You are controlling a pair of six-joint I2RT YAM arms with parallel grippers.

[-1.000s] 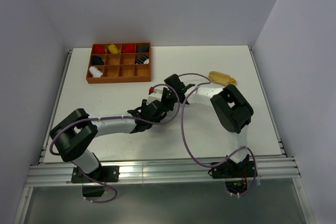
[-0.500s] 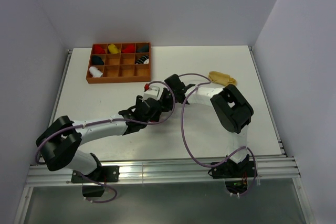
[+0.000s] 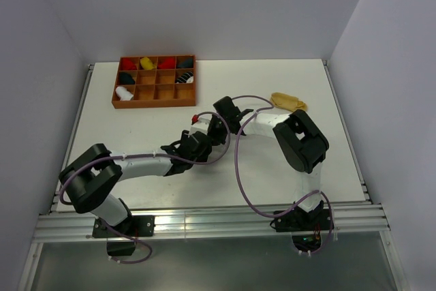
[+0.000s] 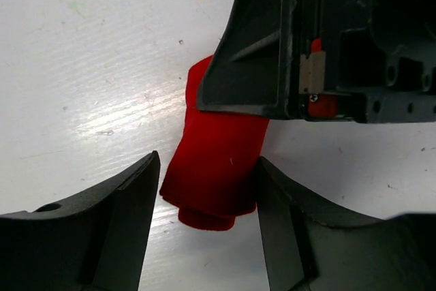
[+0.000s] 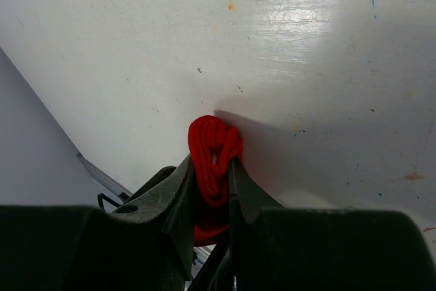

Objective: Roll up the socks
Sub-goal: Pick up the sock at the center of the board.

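A red sock point(image 5: 214, 151), rolled into a tight bundle, is pinched between the fingers of my right gripper point(image 5: 212, 165) just above the table. In the top view the red sock point(image 3: 197, 116) is hidden by the grippers. My left gripper point(image 4: 208, 161) straddles the free end of the red sock point(image 4: 218, 161). Its jaws are open, with a gap on the left side and the right finger against the fabric. The right gripper's dark finger point(image 4: 259, 66) covers the upper part of the roll. A tan-yellow sock point(image 3: 289, 101) lies flat at the back right.
A brown wooden compartment tray point(image 3: 154, 104) stands at the back left and holds several rolled socks, among them a black-and-white striped one point(image 3: 184, 78) and a white one point(image 3: 123, 92). Both arms meet at the table's middle. Walls rise at the back and sides.
The left arm's elbow swung out left and low, then came back. The left jaws widened and narrowed a little around the sock. The right gripper kept its hold.
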